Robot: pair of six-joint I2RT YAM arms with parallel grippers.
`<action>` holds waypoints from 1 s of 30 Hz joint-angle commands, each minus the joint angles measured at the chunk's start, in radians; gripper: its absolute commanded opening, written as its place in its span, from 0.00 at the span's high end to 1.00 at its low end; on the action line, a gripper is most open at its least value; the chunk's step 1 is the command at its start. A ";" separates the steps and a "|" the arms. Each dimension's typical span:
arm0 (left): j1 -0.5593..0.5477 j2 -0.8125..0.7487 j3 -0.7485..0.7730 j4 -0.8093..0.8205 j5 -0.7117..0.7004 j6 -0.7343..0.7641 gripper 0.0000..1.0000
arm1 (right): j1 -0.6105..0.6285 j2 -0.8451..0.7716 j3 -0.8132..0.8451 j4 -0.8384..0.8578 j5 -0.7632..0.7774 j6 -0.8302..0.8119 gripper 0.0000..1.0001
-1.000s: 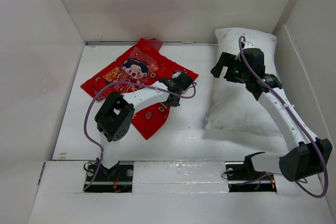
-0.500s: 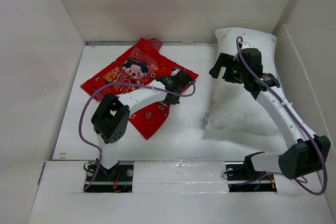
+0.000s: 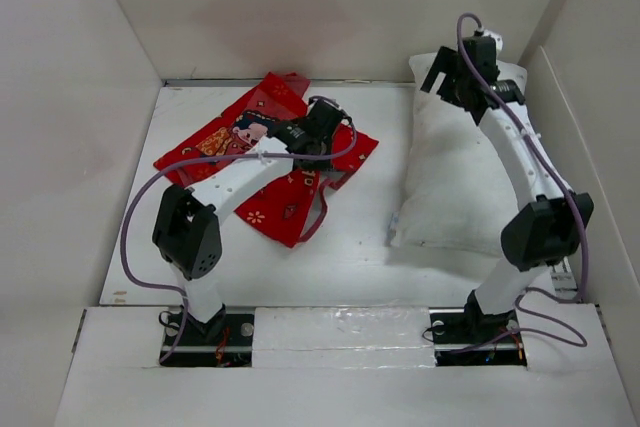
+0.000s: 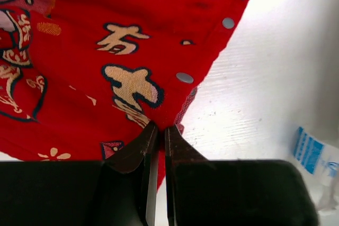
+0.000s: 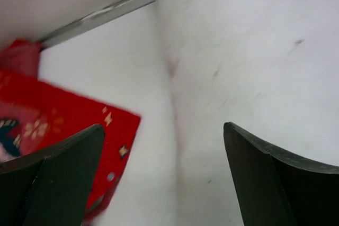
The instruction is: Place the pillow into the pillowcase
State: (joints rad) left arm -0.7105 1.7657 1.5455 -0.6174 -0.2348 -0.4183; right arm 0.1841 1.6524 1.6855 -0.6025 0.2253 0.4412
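Tabletop (image 3: 350, 237) pillow (image 3: 450, 187) lies lengthwise rearward; left hand (image 4: 160, 126) pinches pillowcase (image 4: 106, 51), right hand (image 5: 163, 126) wide.

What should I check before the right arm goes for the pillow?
1. The left gripper is pinched on the pillowcase hem beside the snaps: ok.
2. The right gripper is open: ok.
3. It hovers over the far end of the pillow: ok.
4. Pillow grasped: not ok, nothing between the fingers.
5. Pillowcase mouth parted: cannot tell.
6. Bare table between pillow and pillowcase: ok.
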 commanded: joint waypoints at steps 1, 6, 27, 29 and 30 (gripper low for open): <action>0.016 -0.094 0.097 -0.011 0.028 0.013 1.00 | -0.046 0.125 0.187 -0.138 0.195 0.014 0.01; 0.052 -0.190 0.097 0.011 0.127 0.013 1.00 | -0.069 0.398 0.327 -0.200 0.224 0.024 0.01; 0.163 -0.134 0.160 0.067 0.350 -0.008 1.00 | 0.000 -0.227 -0.360 0.072 -0.047 0.073 1.00; 0.173 -0.111 0.223 0.058 0.350 -0.017 1.00 | 0.057 -0.293 -0.420 0.063 -0.018 0.073 1.00; 0.190 -0.089 0.244 0.045 0.350 -0.017 1.00 | 0.069 -0.349 -0.432 0.049 -0.009 0.073 1.00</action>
State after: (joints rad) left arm -0.5472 1.6733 1.6917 -0.5987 0.0925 -0.4229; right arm 0.2001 1.3937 1.2839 -0.5877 0.2024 0.5117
